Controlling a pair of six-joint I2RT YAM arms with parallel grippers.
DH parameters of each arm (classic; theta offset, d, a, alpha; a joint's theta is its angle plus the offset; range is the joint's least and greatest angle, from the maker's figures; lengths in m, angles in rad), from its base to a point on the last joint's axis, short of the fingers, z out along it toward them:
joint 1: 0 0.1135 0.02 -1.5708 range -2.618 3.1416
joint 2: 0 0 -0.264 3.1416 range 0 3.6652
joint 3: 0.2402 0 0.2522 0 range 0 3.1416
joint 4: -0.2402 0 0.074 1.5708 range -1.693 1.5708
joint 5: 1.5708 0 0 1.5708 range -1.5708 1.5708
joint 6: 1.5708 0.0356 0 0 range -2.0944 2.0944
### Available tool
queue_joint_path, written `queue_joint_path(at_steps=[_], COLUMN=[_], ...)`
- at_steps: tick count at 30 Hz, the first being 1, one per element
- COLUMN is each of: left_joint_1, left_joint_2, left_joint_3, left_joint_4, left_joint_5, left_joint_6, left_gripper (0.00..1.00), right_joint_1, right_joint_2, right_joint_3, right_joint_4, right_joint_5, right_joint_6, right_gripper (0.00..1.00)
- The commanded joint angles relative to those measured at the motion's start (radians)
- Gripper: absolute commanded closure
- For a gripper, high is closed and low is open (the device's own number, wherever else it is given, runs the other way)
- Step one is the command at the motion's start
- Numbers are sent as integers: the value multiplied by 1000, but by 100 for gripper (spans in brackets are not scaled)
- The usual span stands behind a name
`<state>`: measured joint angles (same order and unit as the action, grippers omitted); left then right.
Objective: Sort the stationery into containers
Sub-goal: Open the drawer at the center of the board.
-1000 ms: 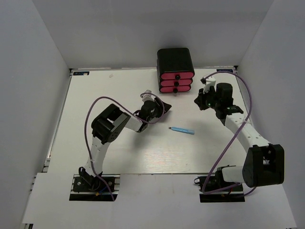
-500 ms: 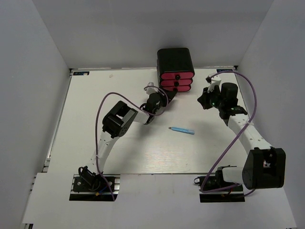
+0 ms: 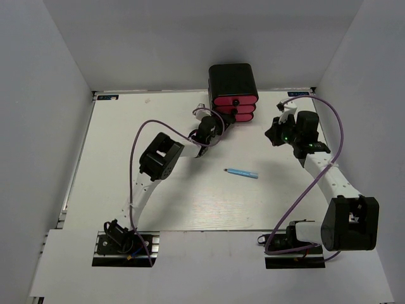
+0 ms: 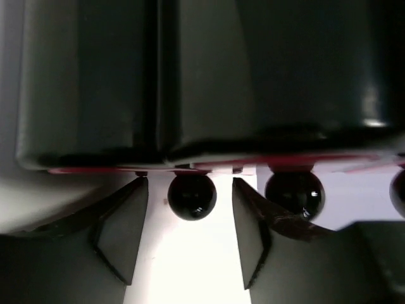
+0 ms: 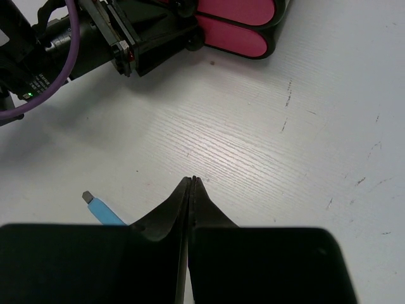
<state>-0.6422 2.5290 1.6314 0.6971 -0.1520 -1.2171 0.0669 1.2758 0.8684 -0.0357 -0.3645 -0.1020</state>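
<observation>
The black cabinet (image 3: 233,79) with three hot-pink drawers (image 3: 235,101) stands at the table's far edge. My left gripper (image 3: 221,123) is at the drawer fronts. In the left wrist view it (image 4: 188,185) is open, with one black knob (image 4: 192,196) between its fingers (image 4: 125,231) and apart from both. A second knob (image 4: 294,193) sits to the right. A light blue marker (image 3: 242,173) lies mid-table, also in the right wrist view (image 5: 101,208). My right gripper (image 3: 273,133) is shut and empty (image 5: 192,181) over bare table right of the cabinet (image 5: 237,19). The other stationery is out of view.
White walls close in the table on the left, back and right. Purple cables loop above both arms. The left arm's wrist (image 5: 95,38) lies across the table in front of the cabinet.
My left arm has reached forward from mid-table to the cabinet's drawer fronts. My right gripper has drifted a little back and to the right. The marker has not moved.
</observation>
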Motion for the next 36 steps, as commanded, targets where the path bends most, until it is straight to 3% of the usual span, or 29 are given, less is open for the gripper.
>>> queue_joint_path(at_steps=[1,4,10,14,16,17,18,21,25,26,28,30,33,36], left_joint_1=[7,7,7,7,7,7,7,-4,-4,-4,-4,-4,-4,-4], left_joint_2=[16,27,27,-2,-47,-64,-99,-154,-216,-229,-239,-248,-271,-314], left_joint_3=[44,76,85,-3,-92,-123,-154,-275,-378,-378,-389,-389,-398,-455], left_joint_4=[-82,-111,-111,-64,-15,2,19,82,116,116,99,85,74,74], left_joint_5=[0,11,20,40,49,61,80,100,123,123,132,141,164,192], left_joint_6=[-1,-1,-10,-10,-10,-10,-10,-10,-10,-1,-1,-1,-1,10], left_gripper=[37,47,58,73,73,75,76,78,78,76,55,36,27,22], right_joint_1=[-16,-16,-27,-35,-33,-39,-38,-38,-38,-35,-35,-29,-22,7], right_joint_2=[-21,-23,-23,-20,-13,-10,3,28,60,69,76,76,71,59], right_joint_3=[-9,-9,-16,-22,-23,-25,-23,-22,-16,-14,-26,-31,-61,-103], right_joint_4=[25,22,54,57,51,48,43,37,-32,-49,-64,-85,-130,-168], right_joint_5=[-22,-31,-45,-56,-82,-91,-114,-174,-298,-319,-382,-408,-467,-488], right_joint_6=[16,19,25,25,9,-5,-14,-73,-172,-189,-261,-347,-474,-635], right_gripper=[100,100,100,100,100,97,80,57,39,35,26,25,29,40])
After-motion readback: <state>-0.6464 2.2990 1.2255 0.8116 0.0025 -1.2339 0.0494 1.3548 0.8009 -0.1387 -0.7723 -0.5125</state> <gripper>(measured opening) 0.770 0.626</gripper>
